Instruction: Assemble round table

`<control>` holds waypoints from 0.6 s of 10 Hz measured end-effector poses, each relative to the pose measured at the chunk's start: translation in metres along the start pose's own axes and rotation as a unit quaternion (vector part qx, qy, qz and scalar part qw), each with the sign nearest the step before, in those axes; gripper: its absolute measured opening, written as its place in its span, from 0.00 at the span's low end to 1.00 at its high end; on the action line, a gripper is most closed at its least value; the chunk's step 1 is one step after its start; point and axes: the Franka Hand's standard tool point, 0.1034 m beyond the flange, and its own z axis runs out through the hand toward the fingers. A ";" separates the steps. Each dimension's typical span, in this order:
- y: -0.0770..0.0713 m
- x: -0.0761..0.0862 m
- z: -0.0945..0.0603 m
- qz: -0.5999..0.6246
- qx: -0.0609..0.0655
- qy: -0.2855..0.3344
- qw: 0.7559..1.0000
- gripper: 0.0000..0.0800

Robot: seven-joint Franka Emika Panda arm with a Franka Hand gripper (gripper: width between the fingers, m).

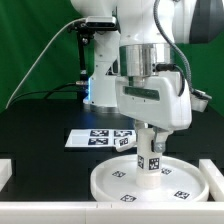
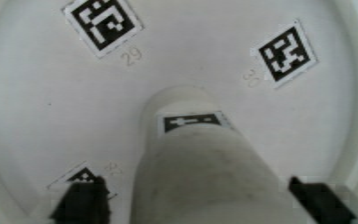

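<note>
You have the leg [image 1: 150, 152] [image 2: 202, 150] standing upright near the middle of the round disc [image 1: 105, 185] [image 2: 176, 60], its lower end meeting the disc. Your gripper [image 1: 150, 138] [image 2: 197, 195] hangs over the disc with a finger on either side of the leg. The fingers do not pinch it but stand just off. Beyond the disc, the marker board [image 1: 100, 138] lies flat on the black surface [image 1: 40, 130].

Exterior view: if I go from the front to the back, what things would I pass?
The round disc → marker board → white robot base → green curtain.
</note>
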 end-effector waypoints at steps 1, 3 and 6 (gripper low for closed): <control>0.000 0.000 0.000 -0.096 0.000 -0.001 0.995 0.75; -0.001 -0.009 0.001 -0.251 -0.008 -0.011 0.968 0.81; 0.000 -0.007 0.001 -0.335 -0.008 -0.011 0.942 0.81</control>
